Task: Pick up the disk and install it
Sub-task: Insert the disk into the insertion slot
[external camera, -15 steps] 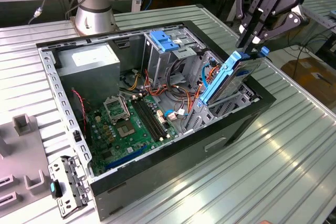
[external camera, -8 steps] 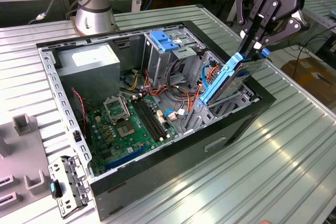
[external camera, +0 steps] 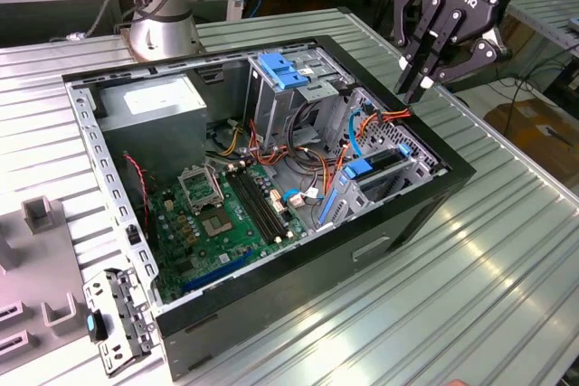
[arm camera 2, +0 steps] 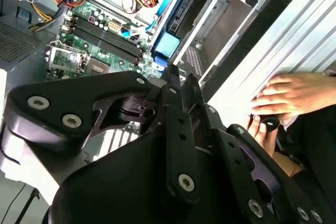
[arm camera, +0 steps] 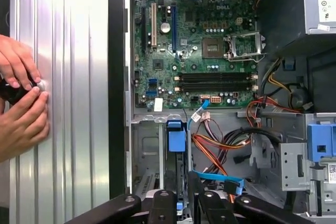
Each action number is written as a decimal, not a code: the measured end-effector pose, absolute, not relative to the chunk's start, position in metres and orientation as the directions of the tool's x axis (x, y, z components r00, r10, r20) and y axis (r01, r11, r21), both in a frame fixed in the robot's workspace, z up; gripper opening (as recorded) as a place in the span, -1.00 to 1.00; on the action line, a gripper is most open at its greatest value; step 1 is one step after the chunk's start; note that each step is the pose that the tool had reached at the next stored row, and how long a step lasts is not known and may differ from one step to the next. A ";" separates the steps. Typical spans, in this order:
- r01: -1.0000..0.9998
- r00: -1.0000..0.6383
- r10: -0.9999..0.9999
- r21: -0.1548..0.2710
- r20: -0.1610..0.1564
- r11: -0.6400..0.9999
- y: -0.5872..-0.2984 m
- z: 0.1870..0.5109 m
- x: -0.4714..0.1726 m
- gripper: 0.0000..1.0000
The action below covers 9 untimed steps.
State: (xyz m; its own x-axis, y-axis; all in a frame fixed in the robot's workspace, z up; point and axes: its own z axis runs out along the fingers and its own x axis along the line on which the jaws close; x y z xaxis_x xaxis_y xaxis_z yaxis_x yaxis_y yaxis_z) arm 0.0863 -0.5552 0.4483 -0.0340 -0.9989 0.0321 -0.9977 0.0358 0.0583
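An open computer case (external camera: 452, 178) lies on the ribbed metal table. In its drive bay near the exterior view's right, the disk (external camera: 360, 169) stands on edge. Its blue rail shows in both wrist views (arm camera: 176, 140) (arm camera 2: 167, 44), while its grey face and label are hidden. My gripper (external camera: 416, 86) hangs above the case's far right rim, apart from the disk and pointing down. It is slightly open, with nothing between its fingers. Its black linkage crosses both wrist views (arm camera 2: 181, 77) (arm camera: 185, 203).
Inside the case are a green motherboard (external camera: 226, 214), a grey box with a white sticker (external camera: 149, 101), a light-blue bracket (external camera: 280, 70) and loose orange and blue cables (external camera: 362, 128). A person's hands (arm camera: 21, 103) (arm camera 2: 294, 95) rest on the table beside the case. Grey fixtures (external camera: 41, 214) stand on the exterior view's left.
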 end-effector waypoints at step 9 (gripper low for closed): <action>-1.000 -0.009 -0.999 0.011 0.035 0.010 -0.554 0.426 0.080 -0.79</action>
